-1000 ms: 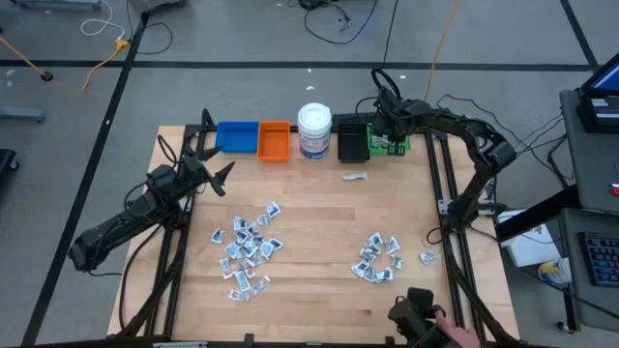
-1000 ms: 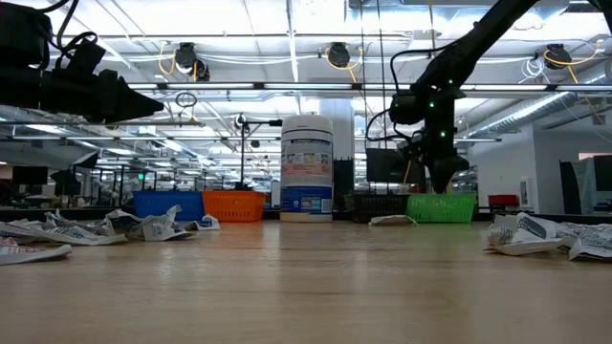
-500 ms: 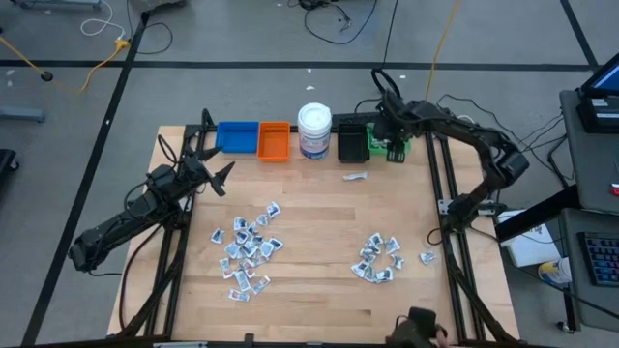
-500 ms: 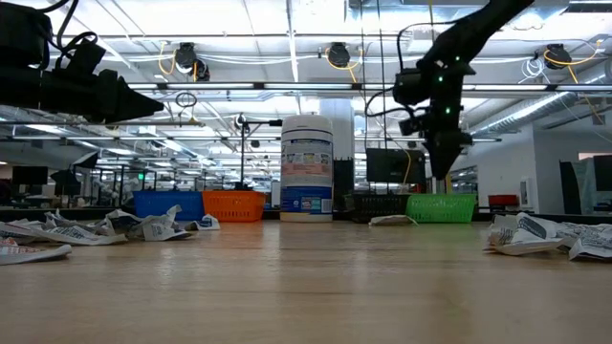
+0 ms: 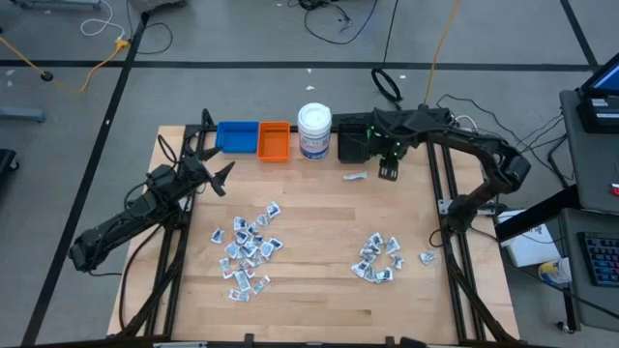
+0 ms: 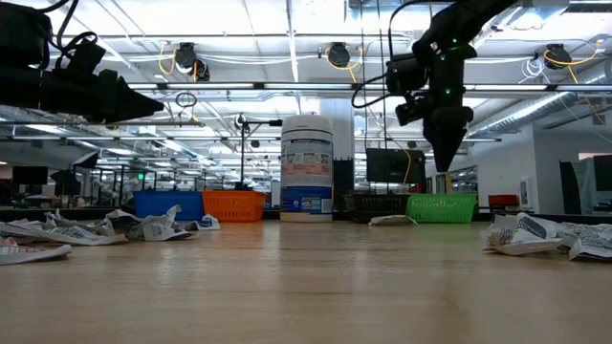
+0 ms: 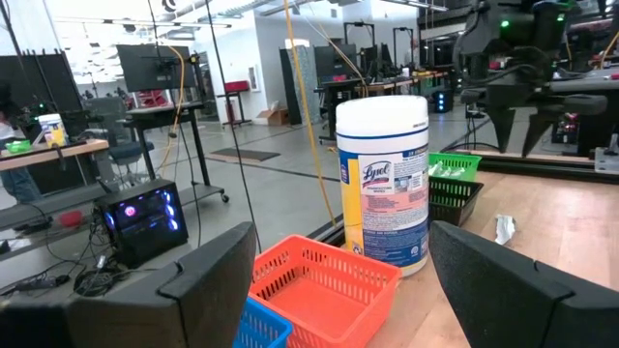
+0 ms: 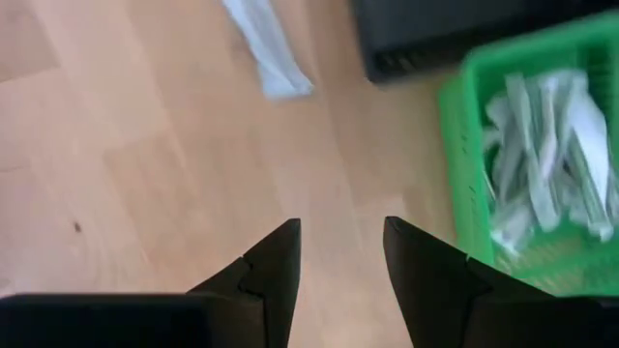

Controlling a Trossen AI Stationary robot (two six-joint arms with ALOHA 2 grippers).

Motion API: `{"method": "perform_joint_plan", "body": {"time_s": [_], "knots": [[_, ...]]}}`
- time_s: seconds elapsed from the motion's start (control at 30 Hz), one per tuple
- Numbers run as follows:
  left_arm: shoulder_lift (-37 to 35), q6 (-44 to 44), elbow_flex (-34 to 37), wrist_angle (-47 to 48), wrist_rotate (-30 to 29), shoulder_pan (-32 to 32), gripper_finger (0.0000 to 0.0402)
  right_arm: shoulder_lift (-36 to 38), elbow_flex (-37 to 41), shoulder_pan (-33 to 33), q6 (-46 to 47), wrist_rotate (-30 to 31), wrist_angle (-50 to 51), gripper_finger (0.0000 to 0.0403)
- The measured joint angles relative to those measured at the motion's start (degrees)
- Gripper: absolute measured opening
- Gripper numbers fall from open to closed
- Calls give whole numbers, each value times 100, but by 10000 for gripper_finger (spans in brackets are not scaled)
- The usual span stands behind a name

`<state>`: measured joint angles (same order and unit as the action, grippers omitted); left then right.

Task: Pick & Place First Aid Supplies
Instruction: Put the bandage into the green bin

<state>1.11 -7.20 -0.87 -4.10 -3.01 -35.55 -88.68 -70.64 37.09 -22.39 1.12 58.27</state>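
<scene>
the wooden table (image 5: 319, 300) carries everything; the strip along its near edge and the strip between the two packet heaps are bare, and so is the corner in front of the right arm.

the left arm lies along the table's left side. the left gripper (image 5: 221, 179) hangs above the wood near the blue bin (image 5: 237, 136), fingers spread wide and holding nothing. only its wrist camera shows both dark fingers (image 7: 218, 280) apart with the orange bin (image 7: 324, 290) and the white jar (image 7: 383, 184) between them.

the right arm reaches in from the far right corner. the right gripper (image 5: 388, 171) hangs just in front of the green bin (image 5: 406, 145), raised above the table. the level camera shows it pointing straight down, just above the green bin (image 6: 441, 206). the right wrist camera alone shows its fingers (image 8: 276, 266) parted a little with nothing between them, and white packets lying inside the green bin (image 8: 532, 164).

the row at the far edge runs blue bin, orange bin (image 5: 274, 141), jar (image 5: 314, 131), black bin (image 5: 352, 144), green bin.

the packets lie in a larger heap (image 5: 248, 248) left of centre and a smaller heap (image 5: 378, 259) to the right, well apart. one loose packet (image 5: 355, 177) lies just beside the right gripper, in front of the black bin. another loose packet (image 5: 427, 257) lies near the right edge.
</scene>
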Motion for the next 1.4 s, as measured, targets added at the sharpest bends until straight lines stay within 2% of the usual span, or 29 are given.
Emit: {"method": "perform_joint_plan", "body": {"time_s": [0.23,0.47,0.93,1.13,1.27,1.4], "knots": [[0,0,-2,1,0,2,310,-34,-1,-405,-571,-270,-525,139],[0,0,-2,0,0,2,310,-519,4,-776,-721,-281,-1055,139],[0,0,0,0,-2,2,310,-1693,4,-832,-869,-225,-1587,139],[1,0,0,2,-2,2,310,-1819,4,-832,-884,185,-1882,136],[0,0,-2,0,0,0,310,-1816,4,-836,-1110,182,-1860,101],[1,0,-2,0,-2,2,310,-1810,4,-849,-1130,168,-1782,30]]}}
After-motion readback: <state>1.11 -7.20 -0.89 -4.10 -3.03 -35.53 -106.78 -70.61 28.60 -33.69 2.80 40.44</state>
